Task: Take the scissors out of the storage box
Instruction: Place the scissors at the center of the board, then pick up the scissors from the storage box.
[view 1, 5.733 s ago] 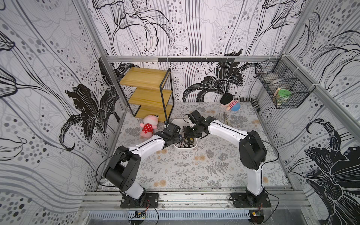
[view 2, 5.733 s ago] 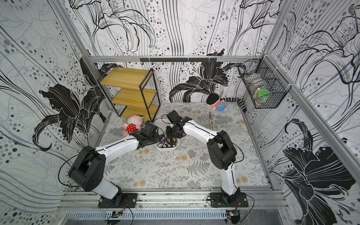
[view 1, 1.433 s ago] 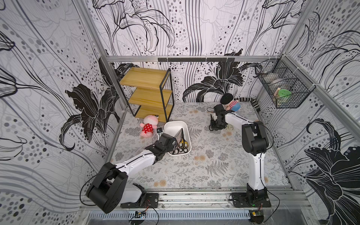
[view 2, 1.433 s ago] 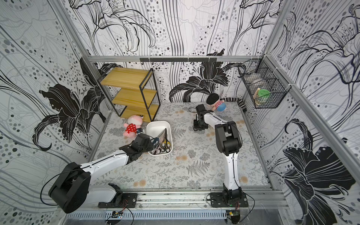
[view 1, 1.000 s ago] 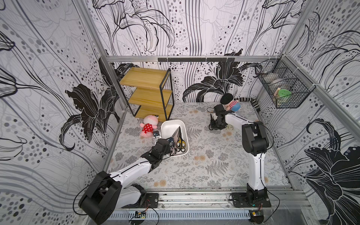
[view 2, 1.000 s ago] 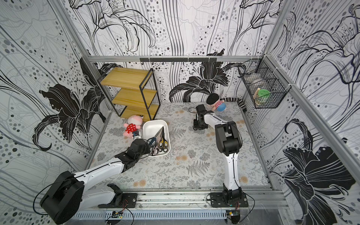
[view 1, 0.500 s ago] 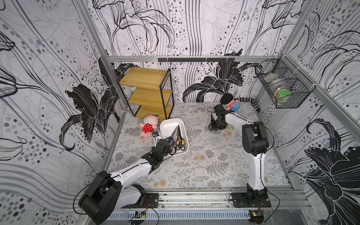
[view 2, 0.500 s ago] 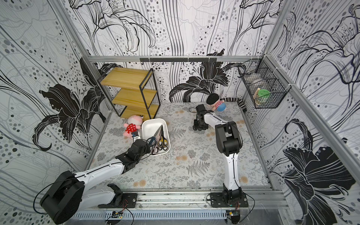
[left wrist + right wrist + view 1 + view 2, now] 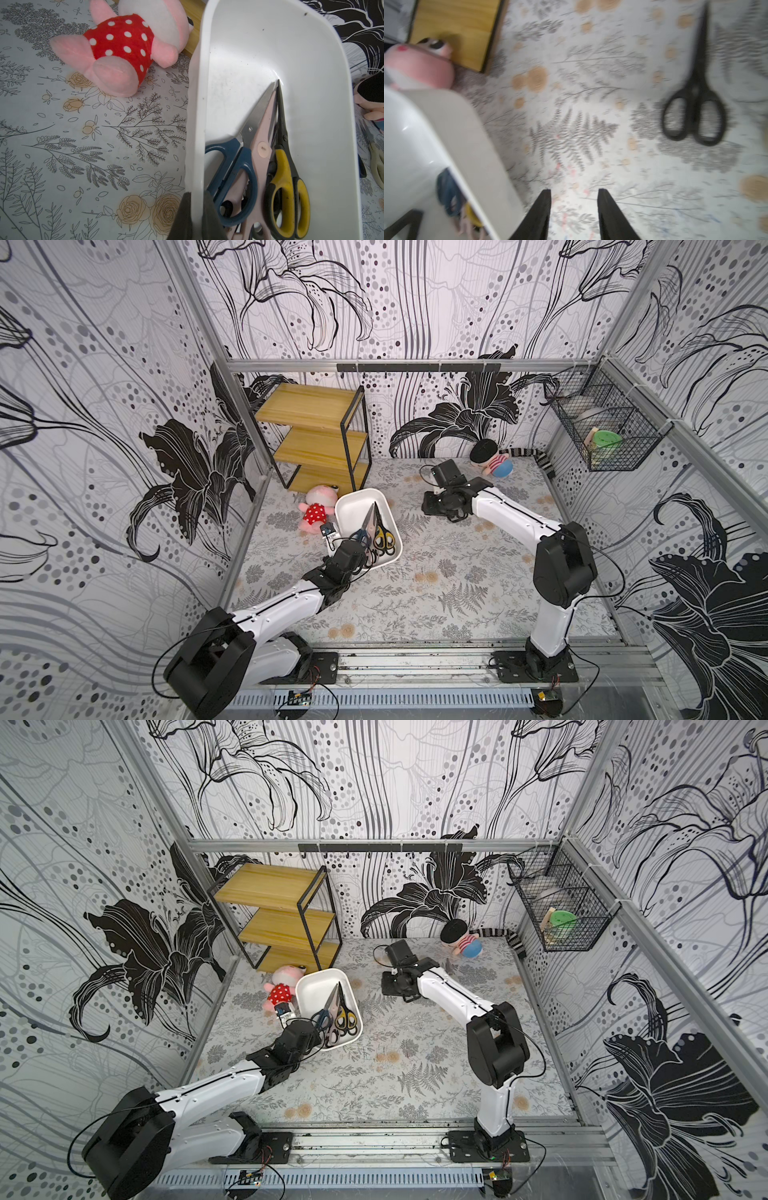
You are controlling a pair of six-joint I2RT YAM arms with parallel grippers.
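Left wrist view is showing the left gripper [image 9: 196, 195] pinching the thin rim of the storage box [image 9: 239, 62], with one black finger pressing outside the wall and one inside. The glossy white plastic tub, rounded at its corners, is holding a heap of scissors [image 9: 259, 160] crowding the end nearest that gripper. They are a dark-blue-handled pair [image 9: 243, 158], a pinkish pair [image 9: 262, 148] and a yellow-and-black pair [image 9: 280, 166], their steel blades pointing toward the bare far end.

The right gripper [image 9: 574, 191] is hovering over the table cover beside the box, its tapered black fingers standing apart with nothing between them. Black scissors [image 9: 693, 99] are lying closed on the cover outside the box, blurred in the right wrist view.

In a top view a pink plush toy [image 9: 313, 514] in a red polka-dot dress is lying just beside the box, in front of a three-tier wooden shelf [image 9: 320, 423] framed in black metal. The matte table cover [image 9: 436, 585] is printed with grey ferns and tan roses. Black-and-white lily wallpaper is wrapping the walls, and a black wire basket [image 9: 606, 435] is hanging on the right side.
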